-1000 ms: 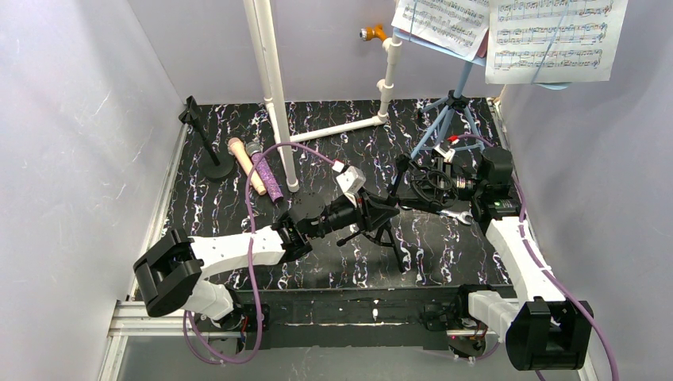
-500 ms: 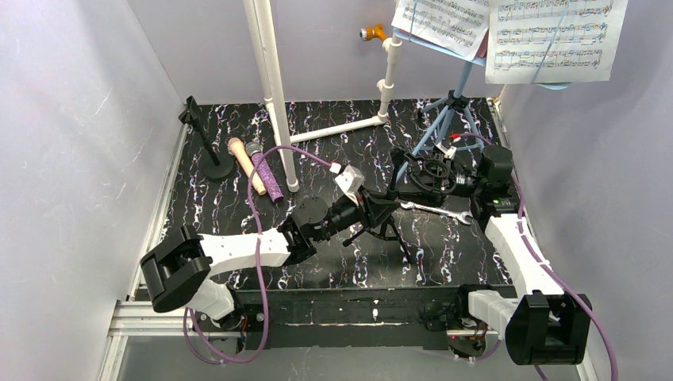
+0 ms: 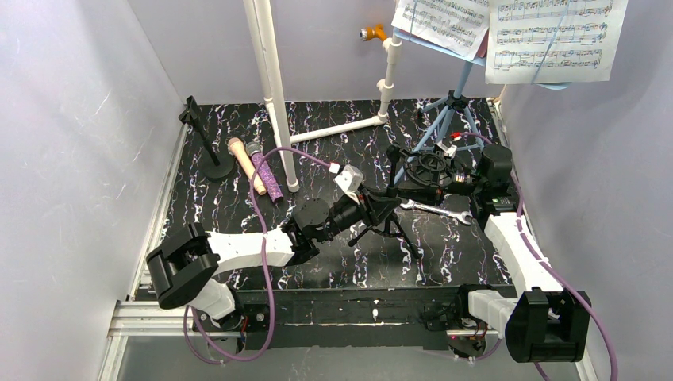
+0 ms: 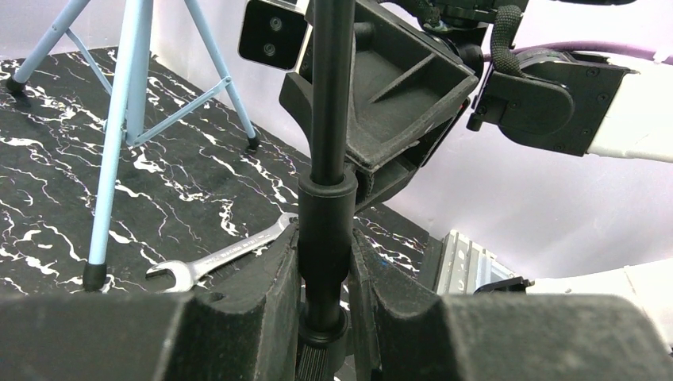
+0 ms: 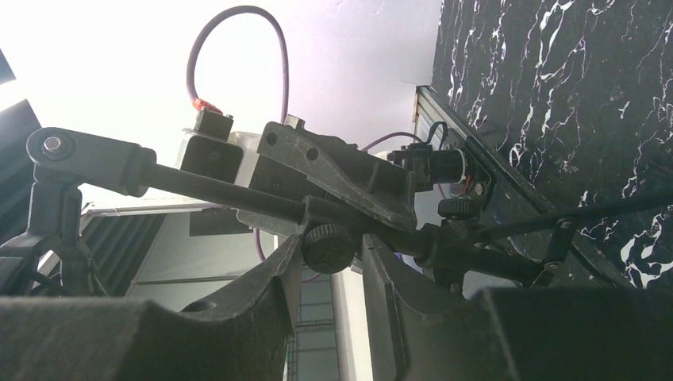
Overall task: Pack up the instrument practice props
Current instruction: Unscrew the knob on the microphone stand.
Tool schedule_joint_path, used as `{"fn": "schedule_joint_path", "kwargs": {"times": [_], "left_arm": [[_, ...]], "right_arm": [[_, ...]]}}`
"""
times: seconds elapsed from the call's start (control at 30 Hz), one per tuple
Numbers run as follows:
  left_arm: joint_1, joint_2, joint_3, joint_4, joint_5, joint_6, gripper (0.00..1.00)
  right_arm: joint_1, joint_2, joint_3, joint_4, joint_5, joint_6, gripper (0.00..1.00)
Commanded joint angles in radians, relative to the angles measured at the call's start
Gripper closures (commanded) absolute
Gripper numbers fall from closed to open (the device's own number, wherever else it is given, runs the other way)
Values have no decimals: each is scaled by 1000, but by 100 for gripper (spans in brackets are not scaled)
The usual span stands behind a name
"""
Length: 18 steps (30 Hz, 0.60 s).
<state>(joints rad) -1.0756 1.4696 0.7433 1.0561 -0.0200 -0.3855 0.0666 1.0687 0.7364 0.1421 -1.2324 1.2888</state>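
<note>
Since a second ago the black mic tripod (image 3: 394,230) has tipped up, its top swinging toward the upper frame; it sits centre-right in the top view. Left gripper (image 4: 324,317) jaws squeeze its pole (image 4: 332,95), right gripper (image 5: 329,266) jaws sit part open around a knob (image 5: 329,248) — only the wrist views show that. Mismatched pulls could twist it loose, or the legs could snag the silver wrench (image 3: 432,210).
</note>
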Motion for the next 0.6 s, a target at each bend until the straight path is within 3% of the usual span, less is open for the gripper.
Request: {"fn": "schedule_joint_path", "kwargs": {"times": [0.0,0.57], "left_arm": [[-8,-17,21,152,-21,-15,100],[-9,-4,4,183,-17,-48,100]], "right_arm": [[4,3,8,43,2,6,59],[4,7,-14,95,18,37,61]]}}
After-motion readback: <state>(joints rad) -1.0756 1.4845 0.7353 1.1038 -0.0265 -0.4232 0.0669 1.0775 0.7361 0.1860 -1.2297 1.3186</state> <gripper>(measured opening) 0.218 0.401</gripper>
